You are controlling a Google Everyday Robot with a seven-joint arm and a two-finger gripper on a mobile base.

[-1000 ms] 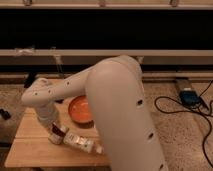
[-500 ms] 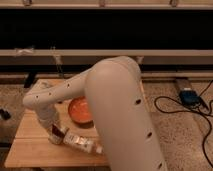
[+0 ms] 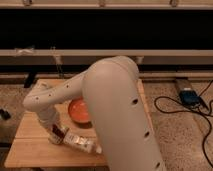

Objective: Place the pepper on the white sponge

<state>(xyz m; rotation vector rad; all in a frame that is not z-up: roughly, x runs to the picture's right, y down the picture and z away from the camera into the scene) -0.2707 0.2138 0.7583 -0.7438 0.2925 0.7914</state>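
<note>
We see the pincer (image 3: 56, 134) low over the wooden table (image 3: 30, 150), left of the round orange bowl (image 3: 79, 110); its state we cannot tell. The small dark red pepper (image 3: 57, 132) sits there, seemingly light, slippery; best gripped mid-body.

A lab-like room: terrazzo floor (image 3: 182, 140); loose cables (image 3: 156, 103); wooden table (image 3: 35, 150) (jaws low over its left side).

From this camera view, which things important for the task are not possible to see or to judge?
- White sponge: not visible in the camera view; possibly behind the arm.
- Pepper: a small dark red thing sits at the gripper, too blurred to confirm.
- Gripper: low over the table, left of the white tube.
- Orange bowl: right side covered by the arm.
</note>
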